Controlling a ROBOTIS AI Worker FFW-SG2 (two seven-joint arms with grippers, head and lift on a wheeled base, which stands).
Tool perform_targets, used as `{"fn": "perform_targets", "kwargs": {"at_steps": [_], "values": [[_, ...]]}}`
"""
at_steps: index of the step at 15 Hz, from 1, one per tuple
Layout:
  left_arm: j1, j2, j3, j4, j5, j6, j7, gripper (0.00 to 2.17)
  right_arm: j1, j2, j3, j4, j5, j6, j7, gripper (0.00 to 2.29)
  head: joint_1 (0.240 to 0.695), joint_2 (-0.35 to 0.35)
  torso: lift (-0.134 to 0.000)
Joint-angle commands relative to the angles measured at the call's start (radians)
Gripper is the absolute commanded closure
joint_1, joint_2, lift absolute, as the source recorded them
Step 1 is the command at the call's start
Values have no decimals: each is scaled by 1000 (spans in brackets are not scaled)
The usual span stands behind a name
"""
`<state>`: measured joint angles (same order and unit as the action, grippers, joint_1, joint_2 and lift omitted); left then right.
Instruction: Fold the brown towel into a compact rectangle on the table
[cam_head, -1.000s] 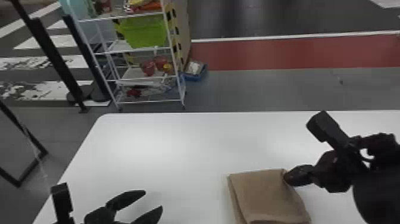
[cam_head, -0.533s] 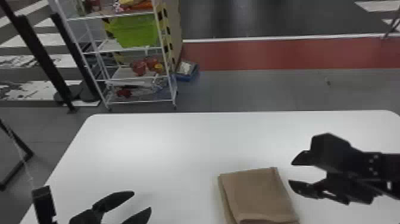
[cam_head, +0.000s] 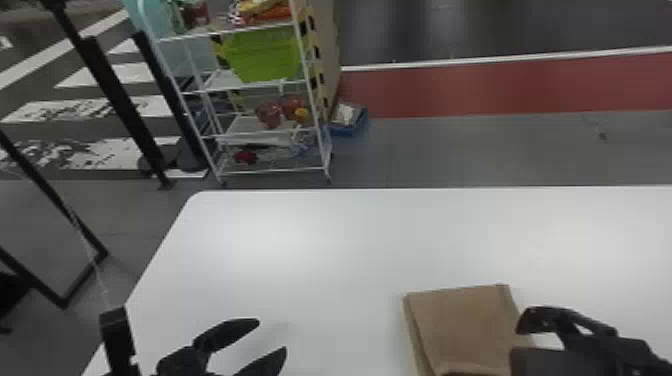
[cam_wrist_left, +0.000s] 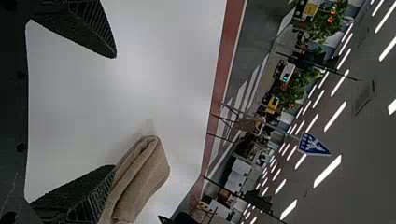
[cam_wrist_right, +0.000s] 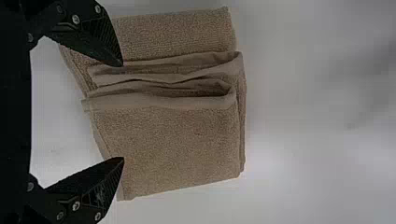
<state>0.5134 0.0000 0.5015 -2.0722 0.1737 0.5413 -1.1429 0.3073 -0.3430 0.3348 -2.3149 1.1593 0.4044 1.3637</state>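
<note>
**Brown towel folded in layers on a white table, both grippers open**

Nearest, at the lower left of the head view: the left gripper (cam_head: 272, 336), opened wide, well apart from the towel. At the lower right, the right gripper (cam_head: 517, 342), also open, at the towel's right edge. In the right wrist view, fingers spread wide, with both tips overlapping the towel in the picture (touching or just above, hard to tell from here).

Next, at the bottom of the head view, right of centre: the brown towel (cam_head: 462, 320), flat on the table and folded to a blocky shape. In the right wrist view, several layers, with a wavy double edge across the middle and a band of cloth beside it. In the left wrist view, seen folded over at bottom centre, partly behind one finger.

Around and beyond the towel, across the lower frame: the white table (cam_head: 325, 240), with a rounded far corner at left.

Farther off, upper left: a white rack (cam_head: 275, 171), carrying a green bin (cam_head: 262, 57) and red things lower down. Just right of its foot, a blue box (cam_head: 345, 131) on the grey floor (cam_head: 450, 150). To its left, black posts (cam_head: 120, 107). Farther back, upper right, a red floor strip (cam_head: 475, 95).
</note>
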Motion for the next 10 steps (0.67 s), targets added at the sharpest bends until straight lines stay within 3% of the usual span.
{"fn": "perform_targets", "kwargs": {"at_steps": [1,10], "values": [[-1,-3,0,0,0,1,2,29,15,-11,15,-3,7,0,3,194,695,230,-122],[-4,-3,0,14,0,-14,8,29,-53,2,47,95,14,-6,3,221,695,243,-122]]}}
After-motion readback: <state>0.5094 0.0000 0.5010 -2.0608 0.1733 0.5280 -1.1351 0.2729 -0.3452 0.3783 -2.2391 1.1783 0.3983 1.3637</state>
